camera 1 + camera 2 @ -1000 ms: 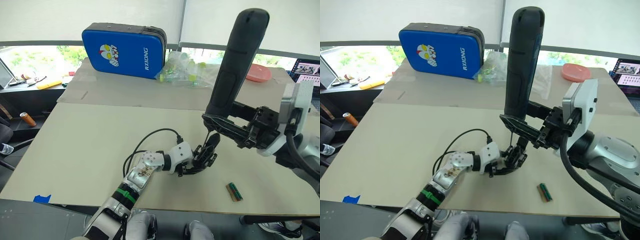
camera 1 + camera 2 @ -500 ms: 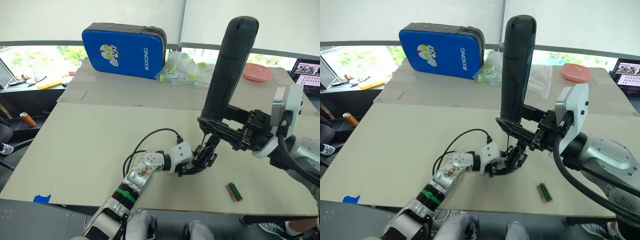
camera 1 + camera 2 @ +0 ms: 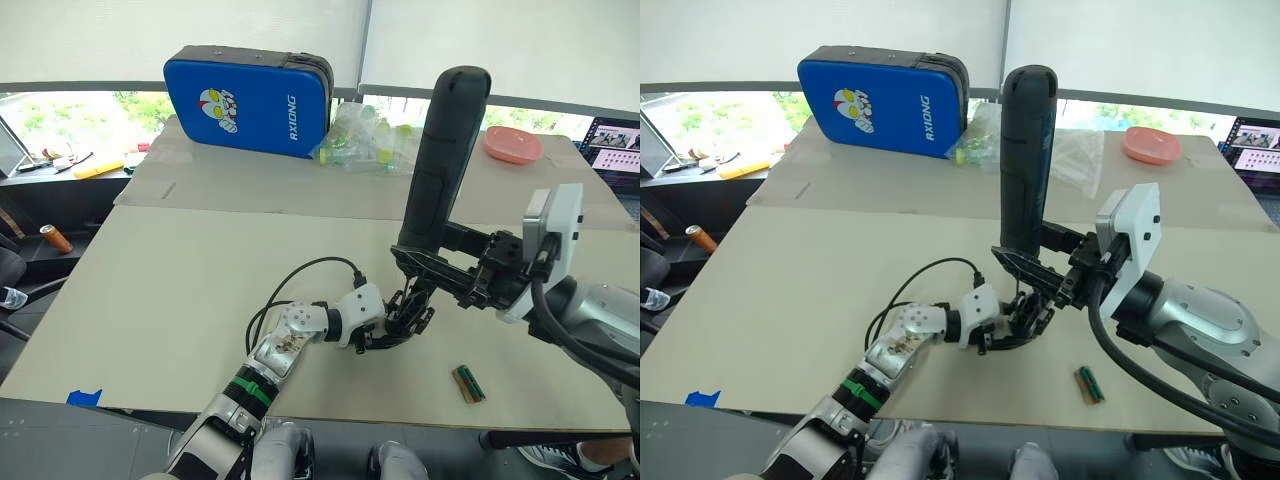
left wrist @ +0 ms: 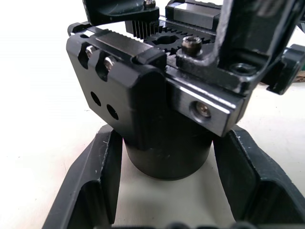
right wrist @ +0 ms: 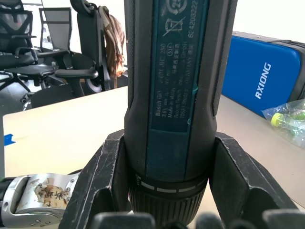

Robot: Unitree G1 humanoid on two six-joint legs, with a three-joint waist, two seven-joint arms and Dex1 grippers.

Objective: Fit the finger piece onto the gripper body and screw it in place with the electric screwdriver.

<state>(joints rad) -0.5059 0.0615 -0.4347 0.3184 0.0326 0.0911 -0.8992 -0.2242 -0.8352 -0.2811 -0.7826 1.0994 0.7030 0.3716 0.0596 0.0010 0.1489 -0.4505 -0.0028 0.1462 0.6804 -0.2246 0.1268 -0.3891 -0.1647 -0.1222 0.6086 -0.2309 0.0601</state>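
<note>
The gripper body (image 3: 408, 312) stands on the beige table (image 3: 180, 300) near its front edge, a black round base with brackets on top. My left gripper (image 3: 400, 322) is shut on that base (image 4: 167, 152), one finger on each side. A black pointed finger piece (image 3: 425, 286) rises from the body's top; a screw head (image 4: 192, 44) shows on its bracket. My right gripper (image 3: 422, 262) is shut on the lower end of the electric screwdriver (image 3: 441, 160), which stands nearly upright right above the body. Its thin bit points down at the body's top.
A small green and brown object (image 3: 467, 383) lies on the table to the right of the body. A black cable (image 3: 300, 272) loops behind my left wrist. At the back stand a blue case (image 3: 250, 100), a bag of bottles (image 3: 372, 140) and a pink plate (image 3: 512, 145).
My right gripper has carried the screwdriver down and a little to the left, closer over the gripper body. The left gripper and the body have stayed in place.
</note>
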